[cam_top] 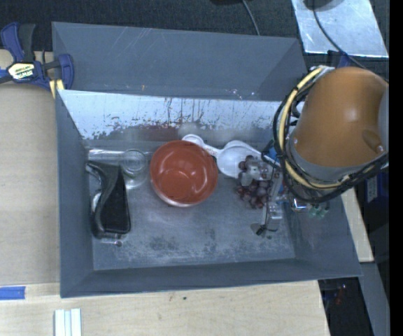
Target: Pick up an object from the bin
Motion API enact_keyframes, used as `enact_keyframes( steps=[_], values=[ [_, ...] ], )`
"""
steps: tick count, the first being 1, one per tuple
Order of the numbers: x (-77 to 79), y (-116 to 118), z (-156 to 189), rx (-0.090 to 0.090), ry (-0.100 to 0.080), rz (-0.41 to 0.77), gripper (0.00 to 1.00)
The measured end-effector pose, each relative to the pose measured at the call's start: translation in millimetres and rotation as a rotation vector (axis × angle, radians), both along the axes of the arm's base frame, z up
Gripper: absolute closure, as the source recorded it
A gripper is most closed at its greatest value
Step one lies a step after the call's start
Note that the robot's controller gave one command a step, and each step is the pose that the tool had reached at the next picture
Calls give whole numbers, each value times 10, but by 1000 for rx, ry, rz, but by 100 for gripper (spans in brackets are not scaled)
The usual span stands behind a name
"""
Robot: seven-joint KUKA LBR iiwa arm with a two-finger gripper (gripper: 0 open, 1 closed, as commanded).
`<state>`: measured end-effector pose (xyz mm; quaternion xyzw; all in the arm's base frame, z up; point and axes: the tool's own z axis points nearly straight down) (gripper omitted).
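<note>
The end effector (270, 219) is hanging low over the floor of the grey metal bin (187, 257), close to the bin's right edge and nearer its front-right corner. Whether it is open or closed I cannot tell.

The likeliest thing to pick, the dark red knobbly clump (249, 186), is lying just beside it, on the side towards the bin's middle. I am judging this the main risk. The clump is looking loose and irregular, so a grip taken off-centre may be catching only a part of it, letting it slip or come apart as it rises. The bin's right wall is also standing close, and the black and yellow cables (285, 128) under the rounded orange cover (341, 114) are crowding that wall, leaving little room for a sideways correction.

Just past the clump, towards the back edge, white plastic scoops (231, 157) are lying against it. They may be getting dragged or lifted along with it. Next to them, the round red bowl (183, 173) is sitting in the bin's middle, touching the scoops, so a push that way would be shifting all three. A clear plastic cup is reaching up to the bowl's left side, and well apart, by the left edge, a black curved handle-shaped object (112, 205) is lying clear of any of this.
</note>
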<state>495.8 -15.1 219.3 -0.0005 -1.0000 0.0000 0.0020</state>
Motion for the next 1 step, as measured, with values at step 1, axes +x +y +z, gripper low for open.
enact_keyframes(
  steps=[1],
  values=[
    [15, 0, 30, 0, -7, 1, 0]
  ],
)
